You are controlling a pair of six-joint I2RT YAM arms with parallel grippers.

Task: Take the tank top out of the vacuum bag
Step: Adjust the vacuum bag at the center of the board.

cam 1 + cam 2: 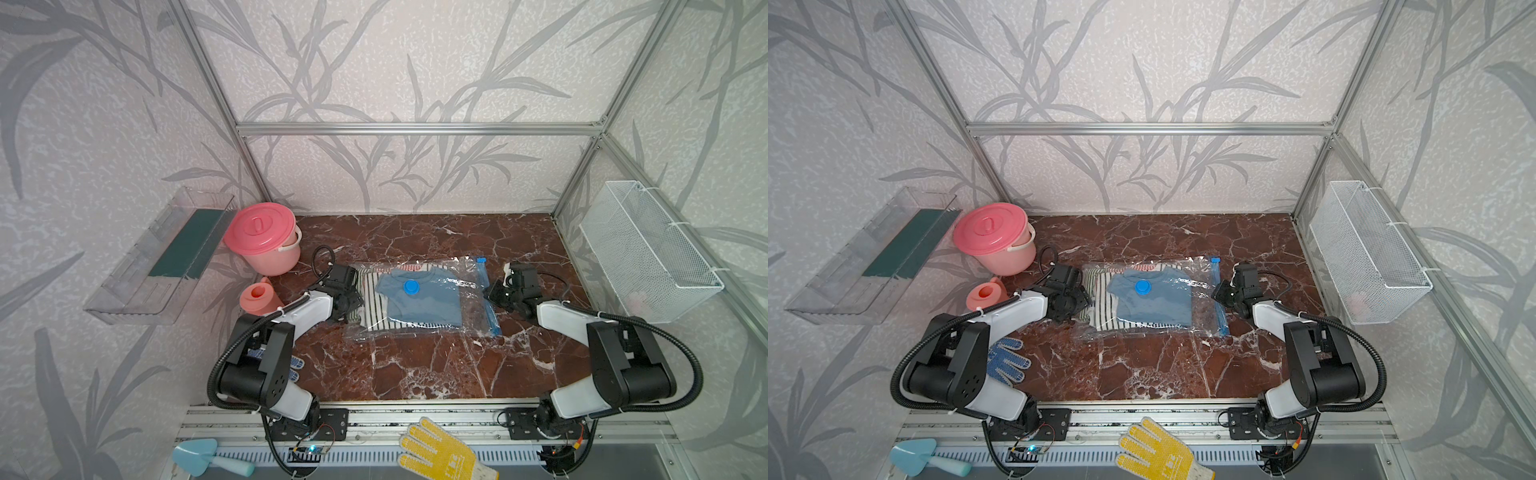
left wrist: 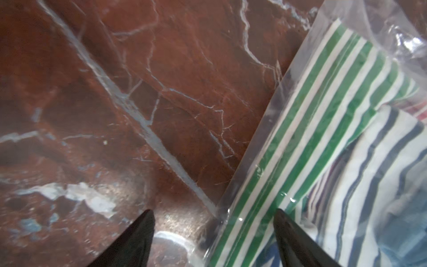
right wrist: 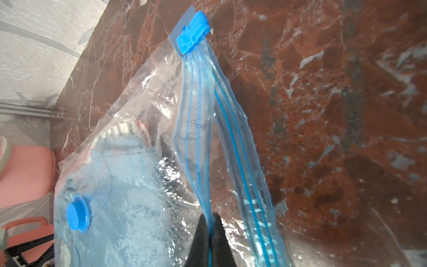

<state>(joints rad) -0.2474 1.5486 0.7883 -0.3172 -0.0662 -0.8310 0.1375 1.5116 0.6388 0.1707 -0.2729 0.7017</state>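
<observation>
The clear vacuum bag [image 1: 471, 305] lies flat mid-table, its round blue valve cap [image 1: 411, 286] facing up. A folded blue garment [image 1: 428, 305] lies on top inside it, over striped garments [image 1: 373, 311]; I cannot tell which is the tank top. My right gripper [image 3: 209, 216] is shut on one layer of the blue zip strip [image 3: 196, 115], lifted apart from the other layer. The blue slider clip [image 3: 193, 34] sits at the strip's far end. My left gripper [image 2: 213, 211] is open and straddles the bag's opposite edge, with one finger over green-striped cloth [image 2: 300, 138] and one over marble.
A lidded pink bucket [image 1: 262, 237] and a small pink can [image 1: 259, 297] stand back left, close to my left arm. A clear shelf [image 1: 158, 257] and a wire basket [image 1: 648, 253] hang on the side walls. Gloves [image 1: 440, 453] and a trowel [image 1: 199, 457] lie by the front rail.
</observation>
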